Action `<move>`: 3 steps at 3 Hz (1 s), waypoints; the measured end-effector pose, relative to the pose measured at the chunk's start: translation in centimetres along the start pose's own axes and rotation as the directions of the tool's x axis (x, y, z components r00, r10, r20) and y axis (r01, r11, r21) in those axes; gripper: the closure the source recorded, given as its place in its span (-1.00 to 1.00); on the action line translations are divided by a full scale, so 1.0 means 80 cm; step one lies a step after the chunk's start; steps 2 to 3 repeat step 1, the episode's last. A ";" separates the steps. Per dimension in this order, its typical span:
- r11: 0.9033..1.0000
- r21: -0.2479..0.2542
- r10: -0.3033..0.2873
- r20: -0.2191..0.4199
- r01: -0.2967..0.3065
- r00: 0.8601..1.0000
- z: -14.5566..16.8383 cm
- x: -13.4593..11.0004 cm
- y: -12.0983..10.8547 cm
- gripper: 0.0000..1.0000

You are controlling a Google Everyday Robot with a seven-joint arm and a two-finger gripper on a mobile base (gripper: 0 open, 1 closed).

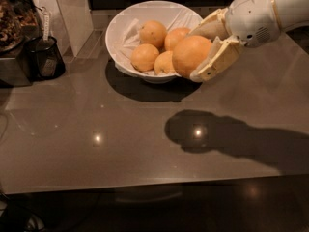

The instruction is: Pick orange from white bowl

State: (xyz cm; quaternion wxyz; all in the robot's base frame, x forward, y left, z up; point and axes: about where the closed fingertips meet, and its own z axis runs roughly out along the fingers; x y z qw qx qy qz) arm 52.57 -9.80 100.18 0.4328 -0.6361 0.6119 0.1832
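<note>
The gripper point(199, 52) is shut on the orange point(190, 55), the largest fruit, and holds it in the air in front of the right rim of the white bowl point(120, 25). One cream finger point(215, 62) lies along the orange's right side, the other behind it. The white bowl stands at the back middle of the table, lined with crumpled white paper, and holds several smaller oranges point(153, 33). The white arm comes in from the upper right.
The grey table point(120, 129) runs to a front edge near the bottom. A dark jar point(46, 57) and a container of dark items point(12, 23) stand at the back left. A white panel point(67, 8) stands behind them.
</note>
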 end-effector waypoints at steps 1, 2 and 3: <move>1.000 0.000 0.000 0.000 0.000 1.000 0.000 0.000 0.000 1.00; 1.000 0.000 0.000 0.000 0.000 1.000 0.000 0.000 0.000 1.00; 1.000 0.000 0.000 0.000 0.000 1.000 0.000 0.000 0.000 1.00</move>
